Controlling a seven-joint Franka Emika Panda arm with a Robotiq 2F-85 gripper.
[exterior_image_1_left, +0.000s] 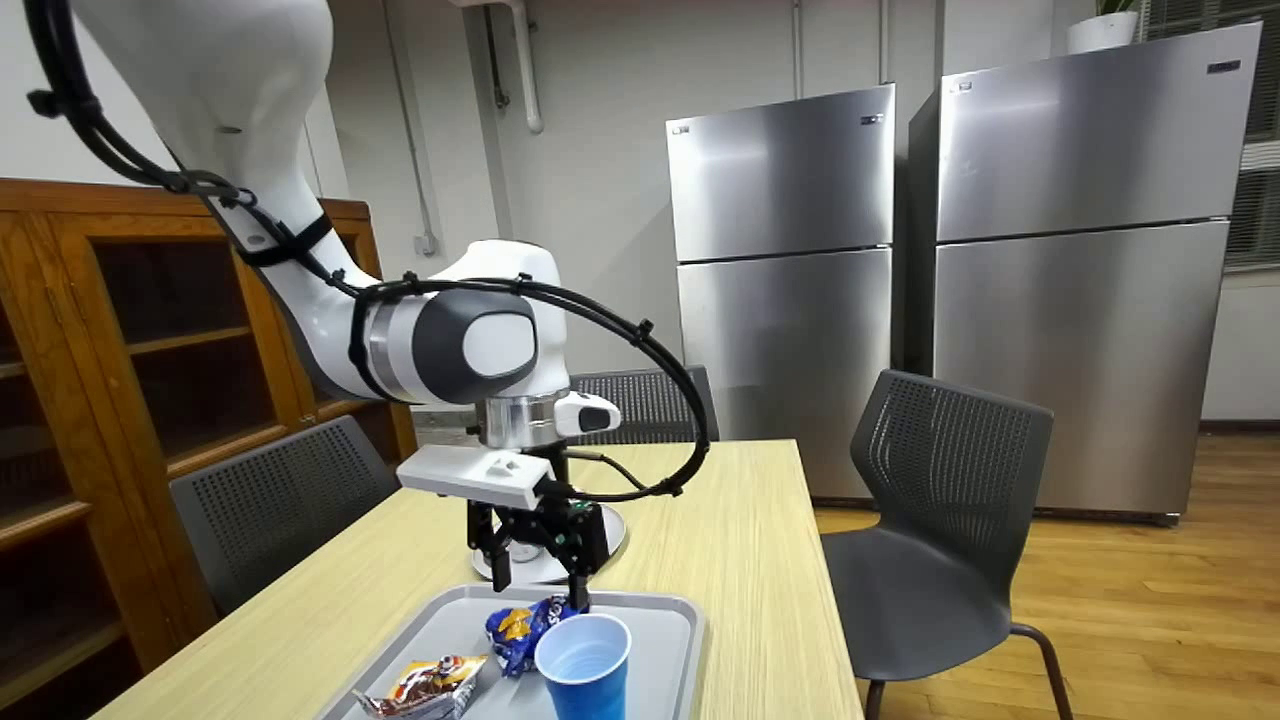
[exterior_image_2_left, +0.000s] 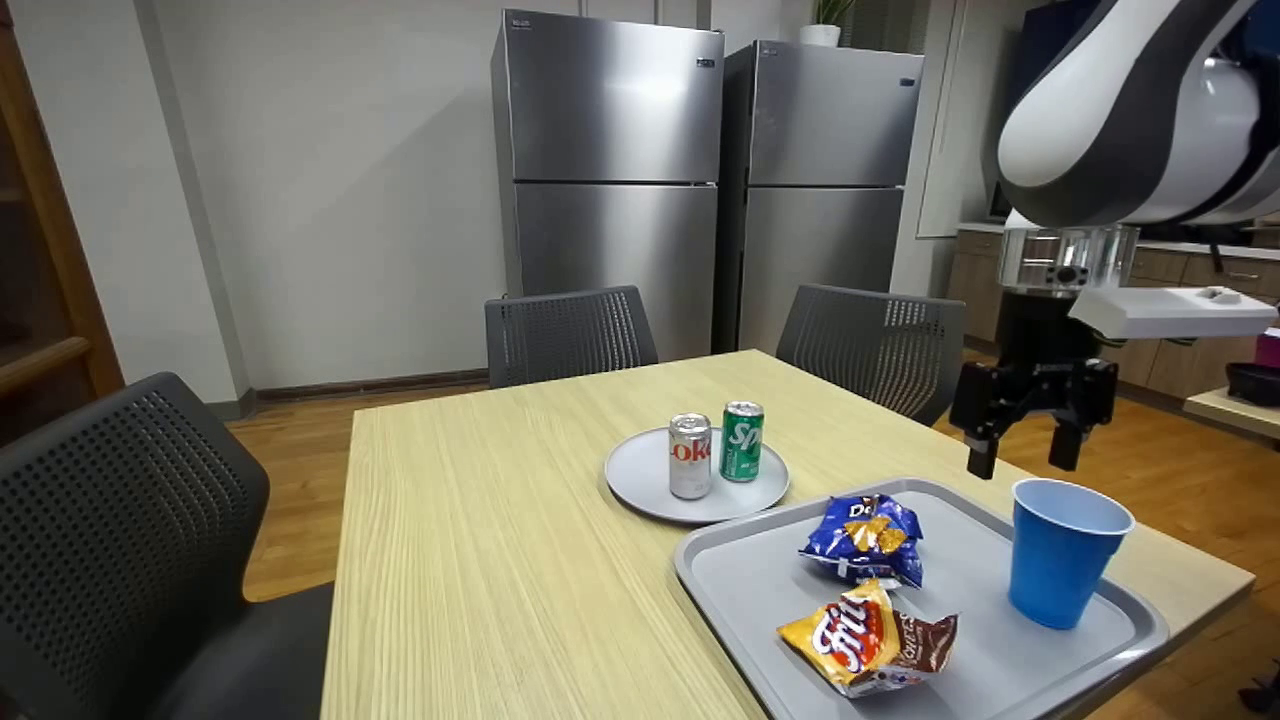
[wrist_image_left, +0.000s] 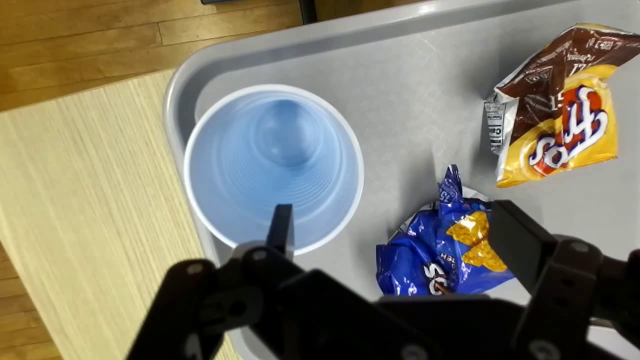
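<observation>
My gripper hangs above the grey tray, jaws wide apart and nothing between them. In the wrist view one finger overlaps the near rim of a blue cup, which stands upright with a pale, apparently empty inside. The opposite finger covers part of a crumpled blue chip bag. No contact with either shows in the exterior views. A yellow and brown Fritos bag lies on the tray beside the blue bag. In an exterior view the cup hides part of the tray.
Behind the tray a round grey plate carries a silver Coke can and a green Sprite can. All stand on a light wooden table. Dark chairs surround it, with two steel refrigerators beyond.
</observation>
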